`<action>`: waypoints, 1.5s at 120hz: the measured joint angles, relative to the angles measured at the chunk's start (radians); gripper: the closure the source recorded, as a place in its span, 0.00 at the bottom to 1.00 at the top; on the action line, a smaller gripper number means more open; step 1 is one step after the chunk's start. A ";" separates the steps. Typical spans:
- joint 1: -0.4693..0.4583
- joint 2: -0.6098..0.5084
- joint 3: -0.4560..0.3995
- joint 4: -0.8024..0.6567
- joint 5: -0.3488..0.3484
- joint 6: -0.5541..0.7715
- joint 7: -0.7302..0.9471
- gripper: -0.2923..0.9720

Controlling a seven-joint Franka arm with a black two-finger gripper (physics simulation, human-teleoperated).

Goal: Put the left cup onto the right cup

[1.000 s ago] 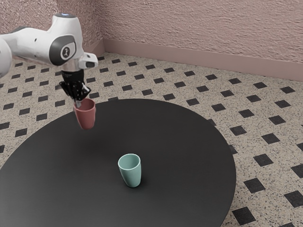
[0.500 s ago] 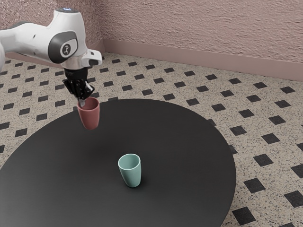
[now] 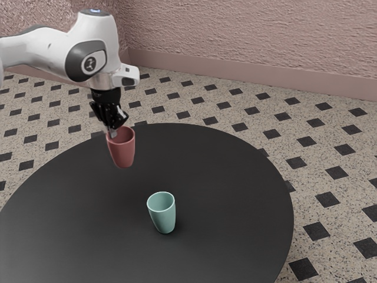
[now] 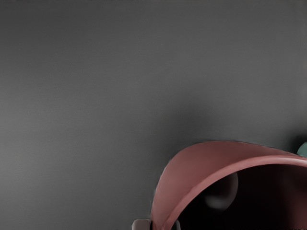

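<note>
A smooth, tapered red cup [image 3: 122, 148] is gripped at its rim by the narrowly parted black gripper [image 3: 116, 131] and held clear of the matte round black table [image 3: 235, 194]. A smooth teal cup [image 3: 161, 212] stands well below it, with open tabletop around.

On table [image 3: 235, 194]: standing cup [image 3: 161, 213]; raised cup [image 3: 122, 148] well apart.

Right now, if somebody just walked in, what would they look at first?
First, the white robot arm at the exterior view's upper left: its black gripper holds a red cup by the rim, in the air above the round black table. Next, the green cup, which stands upright near the table's middle, apart from the red cup.
</note>
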 joint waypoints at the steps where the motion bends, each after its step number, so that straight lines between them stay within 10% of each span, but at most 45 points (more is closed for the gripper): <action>1: -0.001 -0.001 0.000 -0.002 0.000 0.000 0.000 0.85; 180: -0.203 0.015 0.000 -0.026 -0.006 0.012 -0.006 0.85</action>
